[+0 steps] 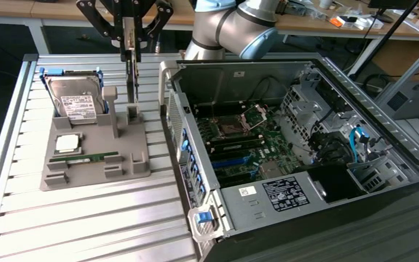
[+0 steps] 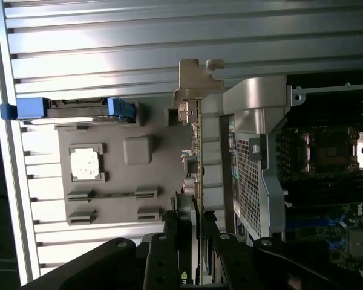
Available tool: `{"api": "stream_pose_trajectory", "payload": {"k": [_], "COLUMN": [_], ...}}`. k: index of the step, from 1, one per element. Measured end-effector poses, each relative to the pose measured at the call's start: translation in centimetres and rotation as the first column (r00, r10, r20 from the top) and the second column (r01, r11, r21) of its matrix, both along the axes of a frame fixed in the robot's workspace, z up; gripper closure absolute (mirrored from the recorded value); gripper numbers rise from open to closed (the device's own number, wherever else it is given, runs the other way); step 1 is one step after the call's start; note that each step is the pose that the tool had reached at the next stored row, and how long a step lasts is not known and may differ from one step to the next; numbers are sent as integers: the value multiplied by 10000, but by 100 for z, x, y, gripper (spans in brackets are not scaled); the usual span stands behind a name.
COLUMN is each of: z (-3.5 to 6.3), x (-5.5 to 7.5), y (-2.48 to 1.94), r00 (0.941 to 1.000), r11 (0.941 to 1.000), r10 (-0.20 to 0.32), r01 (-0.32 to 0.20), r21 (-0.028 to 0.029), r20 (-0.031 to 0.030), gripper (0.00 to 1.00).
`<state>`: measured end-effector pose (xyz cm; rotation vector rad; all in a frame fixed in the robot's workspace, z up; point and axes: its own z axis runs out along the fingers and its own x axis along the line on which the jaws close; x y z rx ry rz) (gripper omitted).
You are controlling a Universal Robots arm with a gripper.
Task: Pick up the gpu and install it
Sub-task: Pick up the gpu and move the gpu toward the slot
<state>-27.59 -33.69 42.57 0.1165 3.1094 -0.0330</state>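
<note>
The gripper (image 1: 131,48) is clenched on the gpu (image 1: 131,76), gripping its upper edge so the thin dark card hangs on edge directly above the grey holder tray (image 1: 133,158), over the slotted post at the tray's far corner. Whether the card's lower edge has cleared that post is hard to judge. In the wrist view the fingers (image 2: 163,254) flank the card (image 2: 199,157), whose silvery bracket (image 2: 193,81) points away from them. In the tray sit a hard drive (image 1: 75,101), a CPU (image 1: 67,143) and a green memory stick (image 1: 93,156). Just beside the tray, on the exterior view's right, lies an open computer case (image 1: 268,71) exposing its motherboard (image 1: 239,136). Both rest on a ribbed aluminium table (image 1: 85,218). Beyond the tray, past the grey robot arm (image 1: 231,27), stands a cluttered wooden workbench (image 1: 326,24).
</note>
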Motion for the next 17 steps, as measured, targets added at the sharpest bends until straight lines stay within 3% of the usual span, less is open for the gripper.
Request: {"api": "stream_pose_trajectory", "payload": {"k": [12,17], "z": [12,12], "x": [0,0], "y": [0,-21], "r00": [10000,10000], "r11": [10000,10000], "r10": [0,0], "r01": [0,0], "r21": [0,0], "r20": [0,-1], "gripper": [73,73]}}
